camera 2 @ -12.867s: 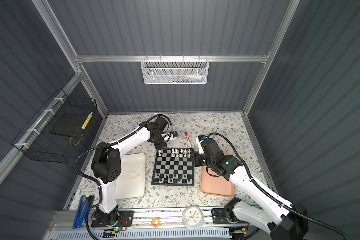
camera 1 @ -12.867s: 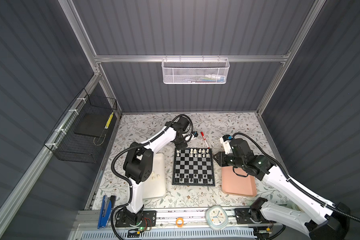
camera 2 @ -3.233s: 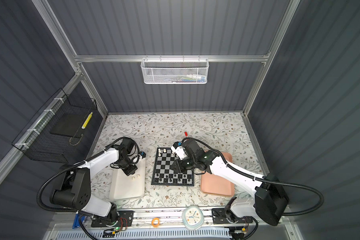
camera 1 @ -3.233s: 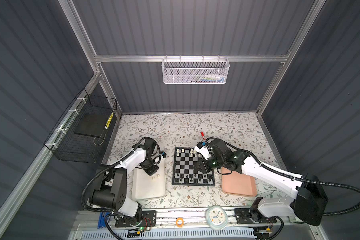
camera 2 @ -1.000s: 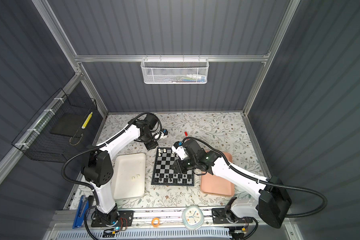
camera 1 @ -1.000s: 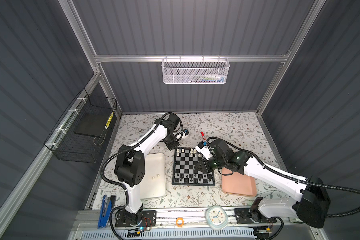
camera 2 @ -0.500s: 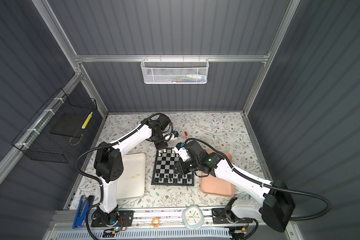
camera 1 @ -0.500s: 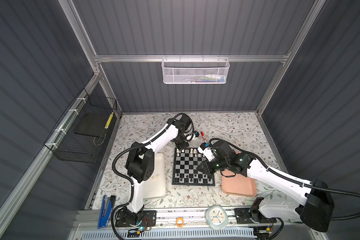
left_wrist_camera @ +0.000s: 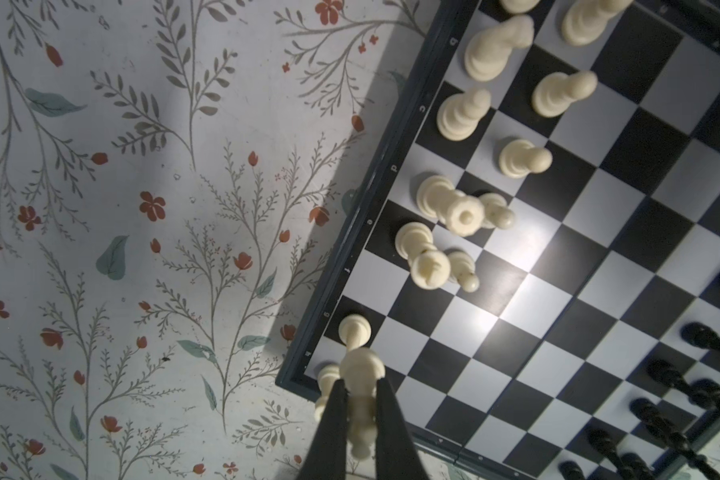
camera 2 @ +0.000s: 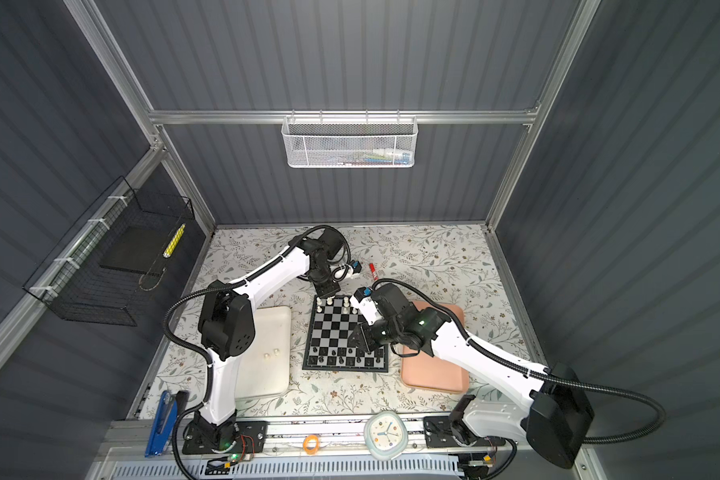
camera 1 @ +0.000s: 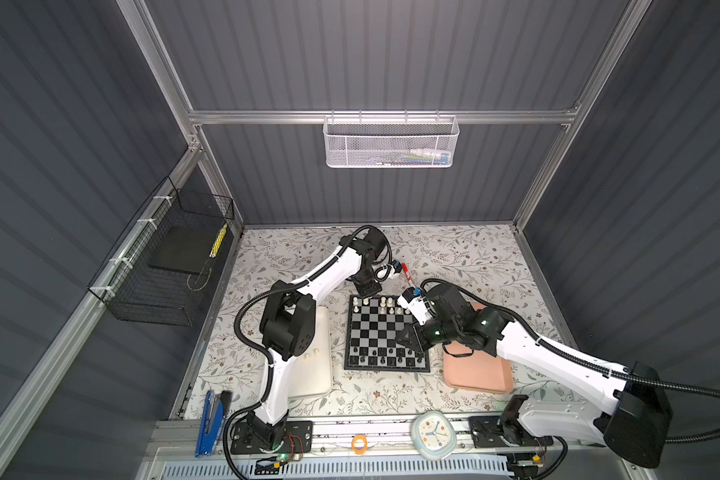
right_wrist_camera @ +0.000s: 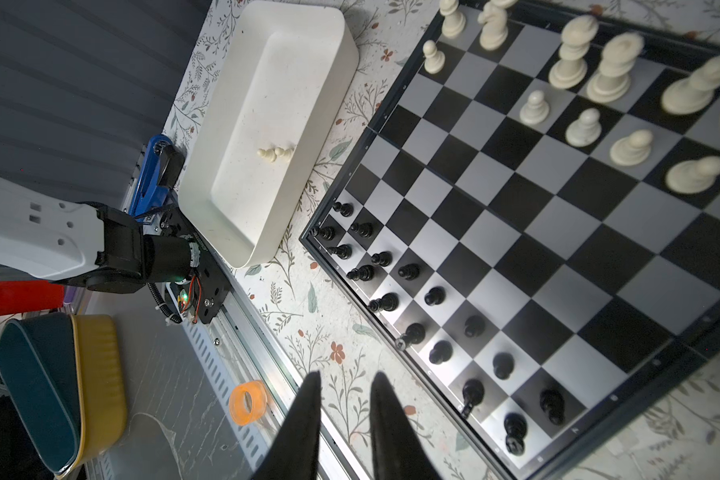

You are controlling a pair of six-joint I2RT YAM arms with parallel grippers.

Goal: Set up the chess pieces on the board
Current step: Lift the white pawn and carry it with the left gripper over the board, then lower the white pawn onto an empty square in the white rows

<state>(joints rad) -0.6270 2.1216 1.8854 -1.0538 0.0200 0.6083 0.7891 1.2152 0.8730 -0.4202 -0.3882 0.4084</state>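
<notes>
Chess pieces (camera 1: 382, 300) stand on the board (camera 1: 385, 332), which lies in the middle of the floral worktop (camera 1: 454, 257). Black ones (right_wrist_camera: 433, 296) fill its two near rows, and white ones (right_wrist_camera: 570, 54) only partly fill its two far rows. The left claw (left_wrist_camera: 359, 382) hangs over the board's far-left corner, seen in both top views, with its jaws closed on a white piece (left_wrist_camera: 361, 368). That piece is pinched by its body, with its base sticking out past the fingertips. It sits above the corner squares, where other white ones already stand, and it hangs clear of the board. The right claw (right_wrist_camera: 346, 376) hovers over the board's right side, a little nearer than the middle. Its jaws stand a narrow gap apart with nothing between them. A white tray (camera 1: 312, 382) lies just left of the board, apart from it, and loose white pieces (right_wrist_camera: 275, 153) lie on its floor. A pink tray (camera 1: 479, 374) lies just right of the board, partly under the right arm.
</notes>
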